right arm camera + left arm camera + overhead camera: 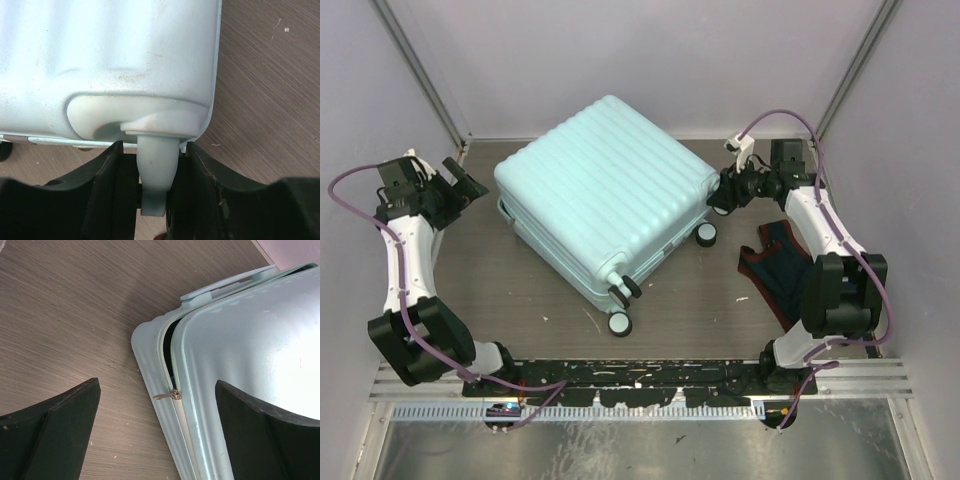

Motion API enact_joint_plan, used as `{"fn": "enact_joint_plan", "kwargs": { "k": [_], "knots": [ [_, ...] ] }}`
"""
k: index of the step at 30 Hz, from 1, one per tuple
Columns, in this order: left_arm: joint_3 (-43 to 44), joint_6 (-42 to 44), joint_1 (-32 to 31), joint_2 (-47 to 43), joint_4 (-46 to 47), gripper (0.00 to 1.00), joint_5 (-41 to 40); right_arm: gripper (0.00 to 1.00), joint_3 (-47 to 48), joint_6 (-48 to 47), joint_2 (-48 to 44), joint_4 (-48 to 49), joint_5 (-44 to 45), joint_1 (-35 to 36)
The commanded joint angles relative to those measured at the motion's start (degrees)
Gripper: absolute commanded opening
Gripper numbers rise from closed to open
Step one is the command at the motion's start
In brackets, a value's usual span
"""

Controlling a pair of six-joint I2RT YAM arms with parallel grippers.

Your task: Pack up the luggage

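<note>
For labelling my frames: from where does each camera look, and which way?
Top external: above and behind the bases, looking down at the table; left arm, right arm and luggage show.
Left wrist: on the left arm, facing the luggage's zip corner; open left gripper frames it.
Right wrist: on the right arm, close on a wheel mount; right gripper shut on it.
All three share the luggage.

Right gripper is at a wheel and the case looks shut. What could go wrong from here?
The right gripper grips only a narrow wheel strut; a pull there may slip off or drag the luggage instead of opening it. The zipper pull sits at a corner, the seam gaping on one side only, so the lid could bind. The dark garment lies under the right arm and might snag.
</note>
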Motion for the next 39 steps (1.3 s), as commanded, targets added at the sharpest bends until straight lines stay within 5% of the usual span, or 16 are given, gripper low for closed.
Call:
{"fn": "enact_joint_plan", "kwargs": {
  "k": [1,7,15,17,19,25,29,36,39],
  "knots": [
    [2.7,-1.52,0.81,-0.1,2.97,0.98,-0.16,0.41,4.99,-2.97,0.82,-0.64,0.6,1.59],
    [3.11,-2.24,1.86,-0.03,3.26,0.98,0.25,0.08,9.21,0.54,0.39,2.1,-4.78,3.37],
    [1.86,-2.71,2.22,-0.42,3.6,0.98,0.55,0.05,7.23,-0.9,0.85,4.51,-3.25,4.78],
    [1.65,-2.73,2.24,-0.56,3.52,0.98,0.6,0.17,6.07,-2.21,1.61,3.74,-2.4,4.61],
    [1.56,-2.73,2.27,-0.83,3.51,0.98,0.41,0.47,4.75,-2.94,1.63,3.65,-1.42,4.42],
    [1.22,-2.91,2.58,-1.2,3.04,0.98,-0.01,0.85,1.72,3.04,-4.97,8.25,-1.23,2.23],
    [1.78,-3.41,2.86,-0.82,3.22,0.98,-0.13,0.99,-5.35,8.08,-13.68,15.03,2.47,1.4],
    [3.98,-2.32,3.39,0.08,2.03,0.98,-0.07,1.0,-17.98,22.73,-27.98,26.1,15.13,-0.58],
    [4.29,-2.45,3.43,0.26,1.52,0.98,0.13,1.0,-25.11,28.16,-33.22,32.22,7.16,-1.07]
  ]
}}
